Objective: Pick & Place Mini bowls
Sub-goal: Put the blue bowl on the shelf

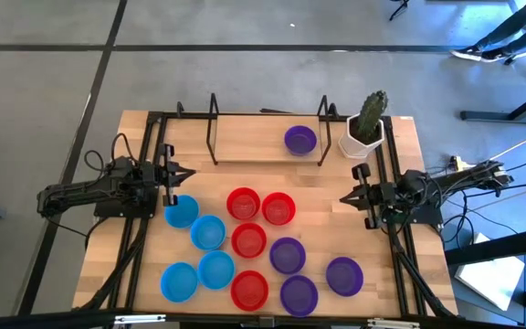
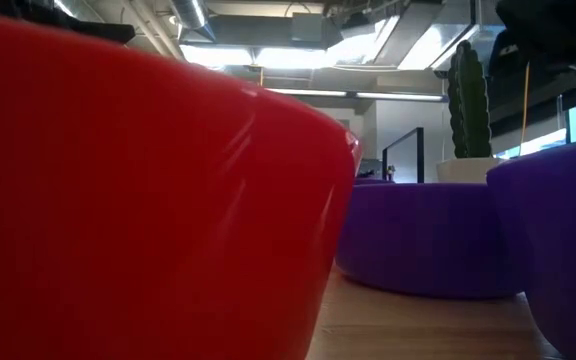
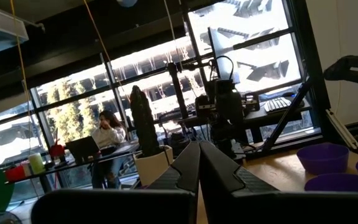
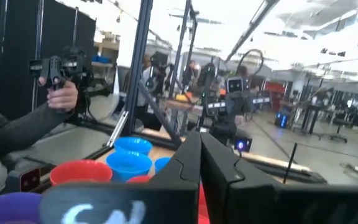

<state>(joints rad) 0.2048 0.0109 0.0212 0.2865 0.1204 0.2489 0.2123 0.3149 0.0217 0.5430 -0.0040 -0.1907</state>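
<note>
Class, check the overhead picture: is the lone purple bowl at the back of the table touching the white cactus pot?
No. The purple bowl sits apart from the cactus pot, with a dark rack post between them.

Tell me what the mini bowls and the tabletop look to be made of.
The mini bowls, such as the near red bowl, look like glossy moulded plastic: solid colour, soft light streaks on the wall. The tabletop looks like pale wood with visible plank grain, matte.

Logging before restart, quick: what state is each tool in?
Left tool: closed, holding nothing, beside a blue mini bowl.
Right tool: closed, holding nothing, right of the red mini bowls.
</note>
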